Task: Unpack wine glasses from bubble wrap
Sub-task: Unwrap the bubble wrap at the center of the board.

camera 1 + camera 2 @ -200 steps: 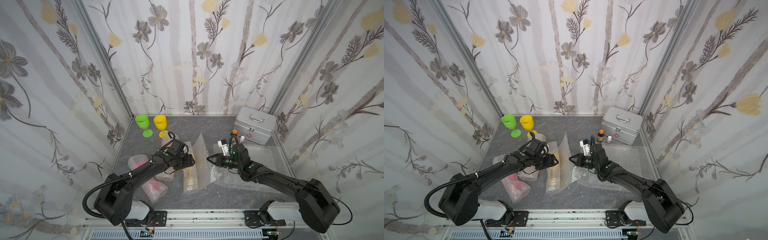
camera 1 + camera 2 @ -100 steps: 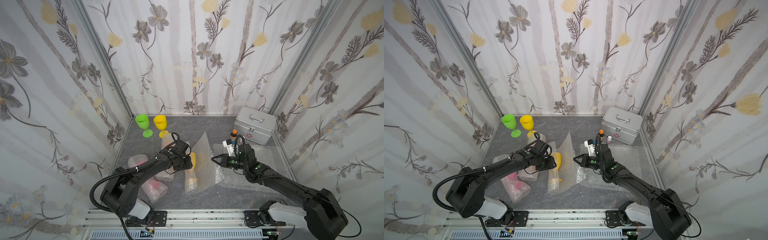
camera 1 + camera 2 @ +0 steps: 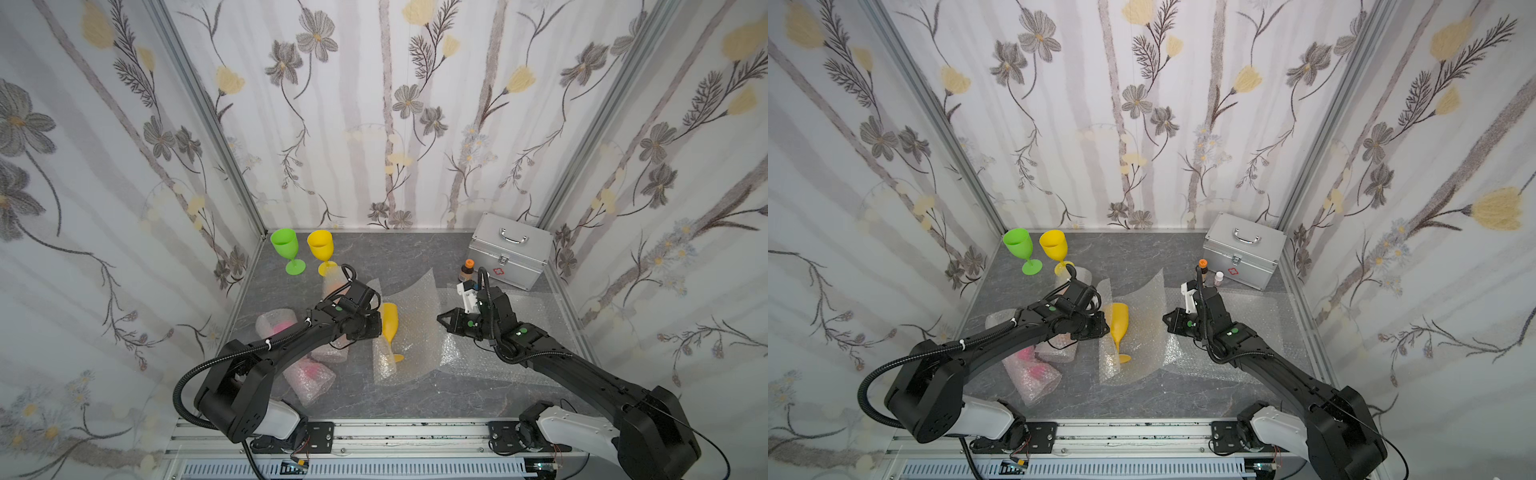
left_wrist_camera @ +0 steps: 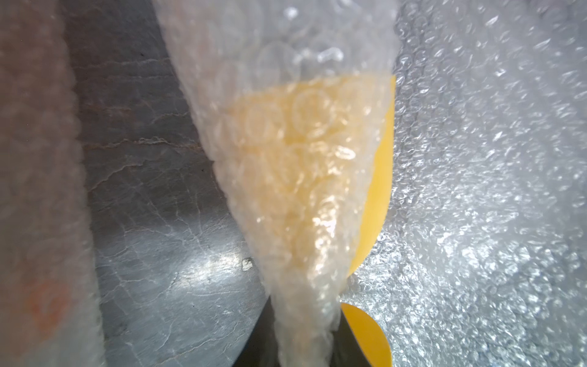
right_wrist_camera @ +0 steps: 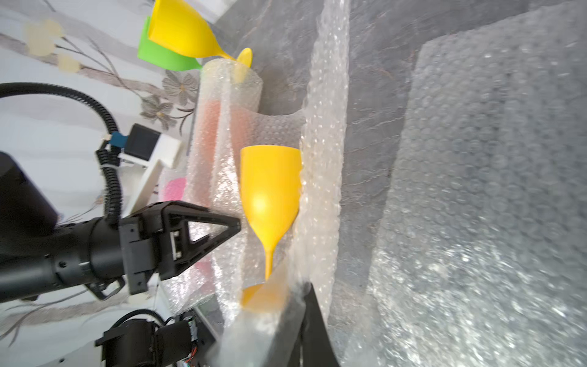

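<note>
Unrolled wider, bubble wrap (image 3: 415, 303) bares amber goblet (image 3: 390, 322); left hand (image 5: 236, 224), right hand (image 3: 441, 319) clamp it.

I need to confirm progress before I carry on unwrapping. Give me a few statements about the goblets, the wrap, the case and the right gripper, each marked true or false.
1. The lime green goblet and yellow goblet stand upright and unwrapped at the back left. True.
2. The amber-yellow goblet stands on its foot. False: it lies on its side on the opened bubble wrap sheet.
3. The pink goblet is unwrapped. False: it is inside a rolled tube.
4. The silver case is closed. True.
5. The right gripper is wide open. False: it is shut on that sheet's edge.
</note>
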